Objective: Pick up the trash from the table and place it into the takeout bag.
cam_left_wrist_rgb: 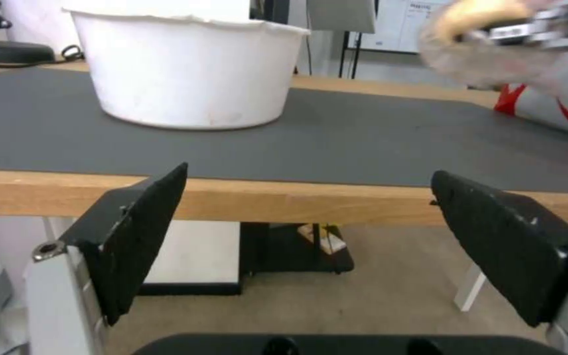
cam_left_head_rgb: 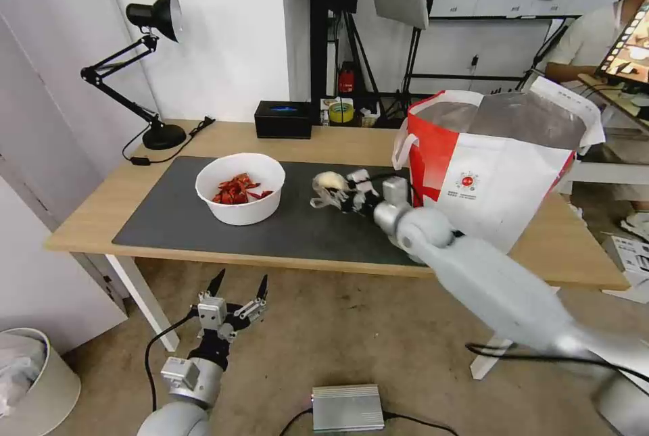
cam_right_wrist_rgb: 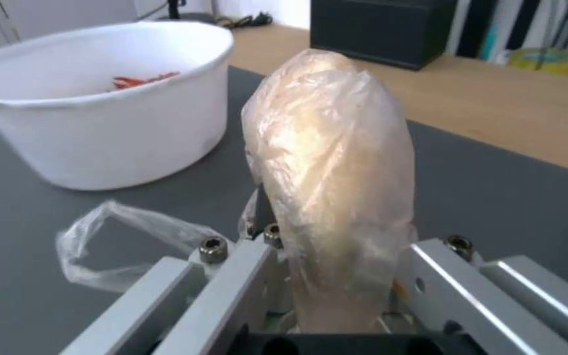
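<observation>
- Right pincer (cam_left_head_rgb: pixel 338 191) is over the large dark grey rectangular mat (cam_left_head_rgb: pixel 176 220) on the long light-wood counter (cam_left_head_rgb: pixel 94 209), between the bowl and the bag. Its jaws are closed on a crumpled clear plastic wrap with a pale lump inside (cam_right_wrist_rgb: pixel 330 182).
- In the right wrist view that wrap stands up out of the jaws, and a loose loop of film hangs beside the pincer. The item is lifted clear of the mat.
- Judgement: this piece of trash is gripped but not yet delivered; it remains outside the bag, near the red side.
- Large boxy white takeout bag with red side panel and silver foil lining (cam_left_head_rgb: pixel 487 179) stands open-mouthed on the right part of the counter. Its contents cannot be seen from here.
- White round bowl holding red shell scraps (cam_left_head_rgb: pixel 240 187) sits untouched on the mat, left of the right pincer. Judgement: it is yet to be collected.
- Left pincer (cam_left_head_rgb: pixel 238 295) hangs below the counter's front edge, jaws spread wide, holding nothing.
- No other loose trash is visible on the mat.
- The black rectangular box (cam_left_head_rgb: pixel 282 118) at the counter's back edge is not trash.
</observation>
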